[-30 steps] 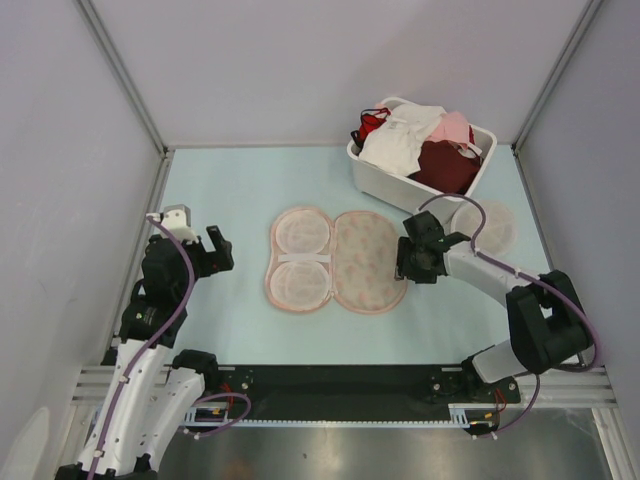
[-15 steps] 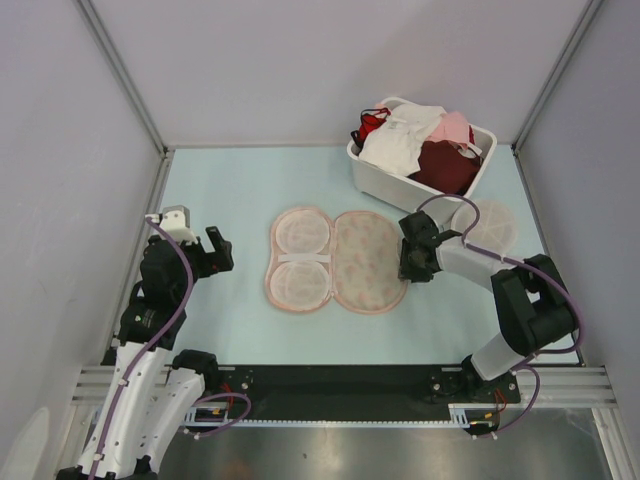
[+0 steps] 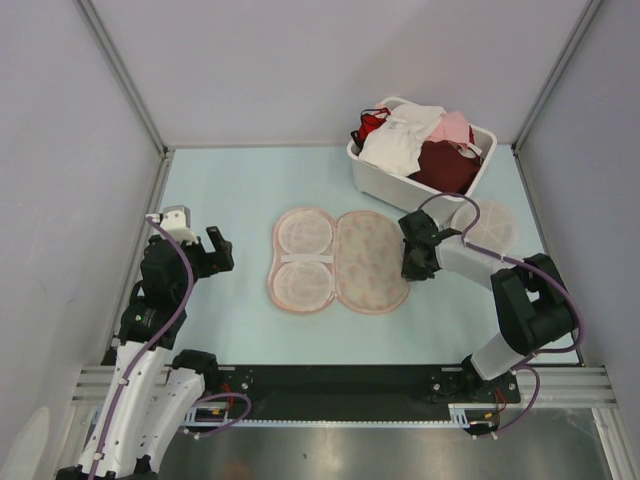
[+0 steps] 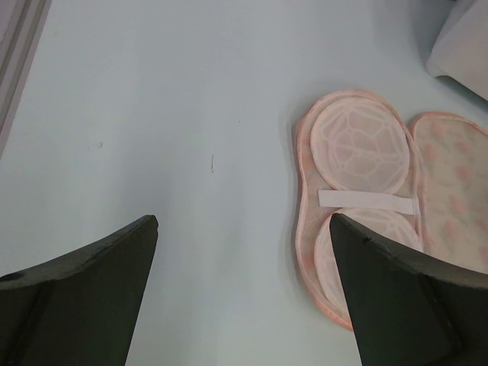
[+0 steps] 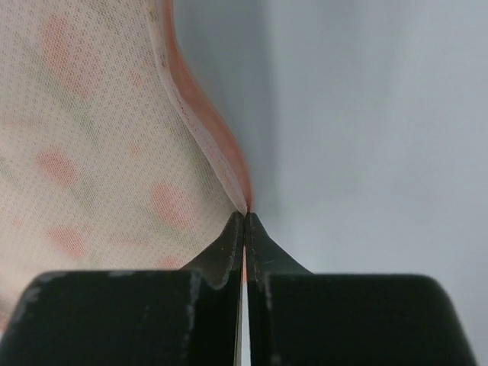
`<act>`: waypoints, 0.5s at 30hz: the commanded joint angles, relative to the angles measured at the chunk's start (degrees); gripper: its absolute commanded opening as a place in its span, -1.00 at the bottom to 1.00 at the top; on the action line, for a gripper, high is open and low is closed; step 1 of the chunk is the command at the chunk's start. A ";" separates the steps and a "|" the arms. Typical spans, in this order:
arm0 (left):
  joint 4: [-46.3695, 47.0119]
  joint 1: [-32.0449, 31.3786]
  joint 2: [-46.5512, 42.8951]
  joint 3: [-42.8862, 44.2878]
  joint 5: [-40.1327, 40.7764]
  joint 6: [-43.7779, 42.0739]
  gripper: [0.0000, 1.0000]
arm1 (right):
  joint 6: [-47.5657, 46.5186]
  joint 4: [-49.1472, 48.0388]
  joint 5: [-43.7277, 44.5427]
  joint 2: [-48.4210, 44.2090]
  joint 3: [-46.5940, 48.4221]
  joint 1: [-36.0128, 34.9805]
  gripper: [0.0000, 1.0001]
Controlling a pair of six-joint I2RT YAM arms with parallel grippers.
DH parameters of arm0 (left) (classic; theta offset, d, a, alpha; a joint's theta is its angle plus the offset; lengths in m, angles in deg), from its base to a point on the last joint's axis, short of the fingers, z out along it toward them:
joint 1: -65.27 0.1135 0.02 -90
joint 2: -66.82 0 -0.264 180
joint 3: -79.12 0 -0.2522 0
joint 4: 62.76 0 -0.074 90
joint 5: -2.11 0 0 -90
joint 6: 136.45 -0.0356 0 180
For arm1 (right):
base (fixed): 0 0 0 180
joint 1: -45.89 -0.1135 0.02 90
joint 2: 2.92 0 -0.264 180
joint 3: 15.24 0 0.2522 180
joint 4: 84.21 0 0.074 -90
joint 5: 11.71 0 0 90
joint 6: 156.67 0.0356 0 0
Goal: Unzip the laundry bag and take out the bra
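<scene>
Your right end effector (image 3: 408, 266) is pinched together on the right rim of the peach-cream, leaf-printed padded laundry bag (image 3: 340, 262), which lies at the middle of the worktop (image 3: 230, 190). Your left end effector (image 3: 216, 250) hangs spread apart, well left of it.

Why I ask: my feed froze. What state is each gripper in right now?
Left gripper: open, holding nothing.
Right gripper: closed on the edge of the laundry bag.

Left pincer (image 4: 240, 229) spread wide, aloft; right pincer (image 5: 244, 217) pinched closed, low.
</scene>
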 commanded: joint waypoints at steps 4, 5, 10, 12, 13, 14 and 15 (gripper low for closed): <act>1.99 0.47 -0.01 -0.23 -0.72 -1.19 0.99 | -1.81 7.64 5.06 -6.05 4.89 1.63 -1.00; 1.99 0.47 -0.01 -0.23 -0.72 -1.19 0.99 | -1.99 8.34 5.33 -8.15 5.59 1.99 -1.00; 1.99 0.47 -0.19 -0.23 -0.90 -1.19 0.99 | -3.74 13.18 6.47 -14.31 8.05 5.06 -1.00; 2.07 0.56 -0.19 -0.15 -1.25 -1.19 0.99 | -4.97 14.33 6.73 -17.39 9.36 4.98 -1.00; 2.07 0.56 -0.19 -0.14 -1.25 -1.19 0.99 | -5.41 14.68 6.56 -18.09 9.81 4.98 -1.00; 1.99 0.47 -0.27 -0.14 -1.25 -1.28 0.99 | -5.59 15.29 6.30 -19.49 10.42 4.72 -1.00; 1.99 0.47 -0.27 -0.14 -1.25 -1.28 1.00 | -5.76 15.73 6.21 -20.11 11.38 4.45 -1.00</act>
